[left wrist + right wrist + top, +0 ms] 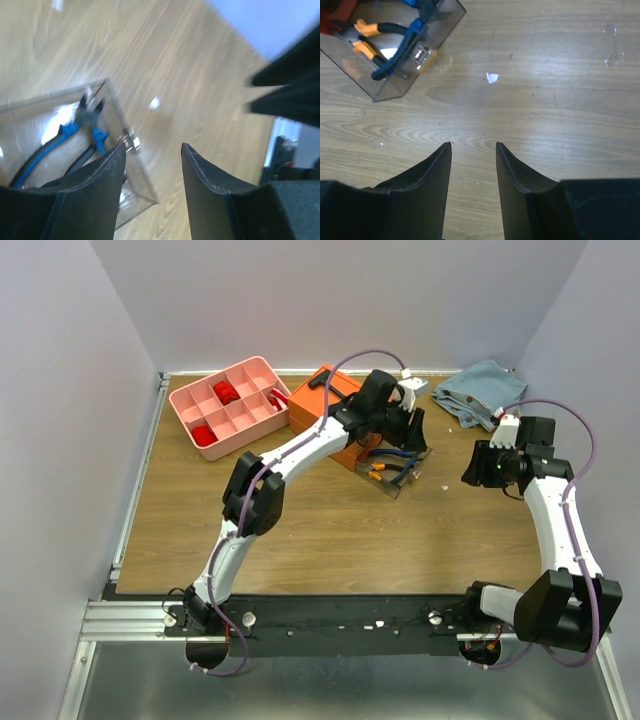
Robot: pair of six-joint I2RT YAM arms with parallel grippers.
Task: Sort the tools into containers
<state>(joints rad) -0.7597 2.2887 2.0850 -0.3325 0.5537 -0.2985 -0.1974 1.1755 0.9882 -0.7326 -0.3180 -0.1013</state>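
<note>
Top external view showed a shallow pink tray (250,380) with dividers at the far left of the wooden counter (330,530), with red pieces (226,392) lying in some of its compartments. Just beside it stood an orange box (315,405). A clear plastic drawer (400,485) sat out on the counter in front of the box, holding blue-handled pliers (400,52) and orange-handled pliers (362,30) side by side. The left fingers (100,185) hovered spread over the drawer's corner, gripping nothing. The right fingers (425,180) hung apart above smooth wood grain, also holding nothing. Open counter stretched from the drawer to the near edge. A crumpled blue-grey cloth (478,390) lay in the far right corner.
</note>
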